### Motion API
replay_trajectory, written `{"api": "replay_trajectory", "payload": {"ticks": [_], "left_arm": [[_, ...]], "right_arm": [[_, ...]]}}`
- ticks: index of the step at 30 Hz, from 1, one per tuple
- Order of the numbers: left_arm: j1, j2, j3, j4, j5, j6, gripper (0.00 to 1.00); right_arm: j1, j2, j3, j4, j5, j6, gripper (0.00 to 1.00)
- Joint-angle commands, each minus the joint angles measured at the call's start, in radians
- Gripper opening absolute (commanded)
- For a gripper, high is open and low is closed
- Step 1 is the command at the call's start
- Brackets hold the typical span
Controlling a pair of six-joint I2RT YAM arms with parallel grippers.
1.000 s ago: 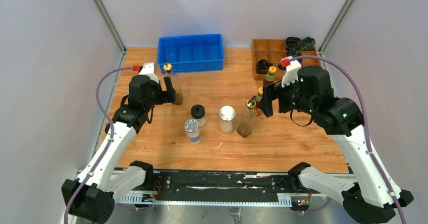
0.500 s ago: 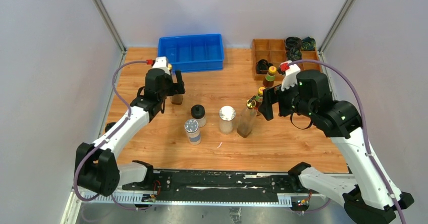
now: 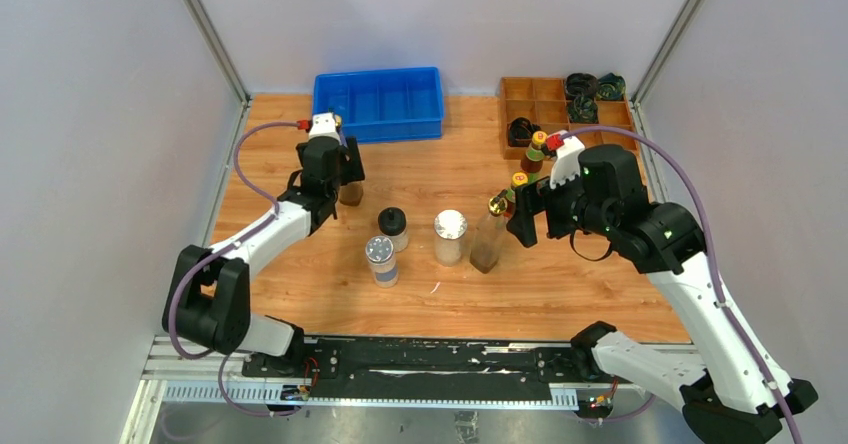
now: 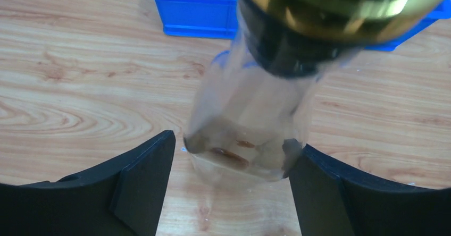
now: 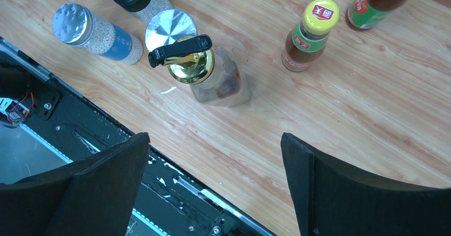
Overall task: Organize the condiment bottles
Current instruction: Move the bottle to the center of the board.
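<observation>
A clear gold-spouted cruet (image 4: pixel 250 124) stands in front of the blue bin, and my left gripper (image 4: pixel 234 151) is open around its upper body. The right finger touches the glass; a thin gap shows at the left finger. From above, the left gripper (image 3: pixel 340 164) covers most of that cruet (image 3: pixel 350 194). A second cruet (image 3: pixel 488 239) stands mid-table, and my right gripper (image 3: pixel 530 212) hangs open just right of it, holding nothing. Two silver-lidded shakers (image 3: pixel 450 236) (image 3: pixel 381 260) and a black-capped jar (image 3: pixel 392 228) stand to its left. Two yellow-capped sauce bottles (image 3: pixel 516 186) (image 3: pixel 536 150) stand behind the right gripper.
The blue divided bin (image 3: pixel 380 104) sits at the back centre. A wooden compartment tray (image 3: pixel 540 94) at the back right holds dark coiled items (image 3: pixel 595 86). The black rail (image 3: pixel 420 359) runs along the table's near edge, under the right gripper (image 5: pixel 215 140).
My left arm swung right and forward until its fingers straddled the left cruet, and they have narrowed. The right gripper sank slightly, still wide open.
</observation>
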Motion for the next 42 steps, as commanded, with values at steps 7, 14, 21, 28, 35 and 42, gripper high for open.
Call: {"api": "replay_trajectory", "payload": {"ticks": [7, 14, 21, 28, 35, 42], "left_arm": [[-0.007, 0.114, -0.007, 0.077, -0.024, 0.002, 0.58], [-0.007, 0.093, -0.049, 0.054, -0.186, -0.019, 0.51], [-0.006, 0.053, -0.041, -0.141, -0.282, -0.123, 0.51], [-0.005, -0.044, -0.064, -0.301, -0.32, -0.194, 0.51], [-0.005, -0.135, -0.118, -0.393, -0.353, -0.248, 0.51], [-0.005, -0.225, -0.207, -0.444, -0.381, -0.316, 0.51]], "right_arm": [[0.008, -0.032, -0.065, 0.02, -0.038, -0.002, 1.0], [0.008, -0.03, -0.097, 0.044, -0.046, 0.0, 1.0], [0.008, -0.036, -0.108, 0.048, -0.043, -0.009, 1.0], [0.008, -0.06, -0.132, 0.065, -0.062, -0.003, 1.0], [0.008, -0.112, -0.176, 0.076, -0.075, 0.011, 1.0], [0.008, -0.155, -0.216, 0.089, -0.1, 0.032, 1.0]]}}
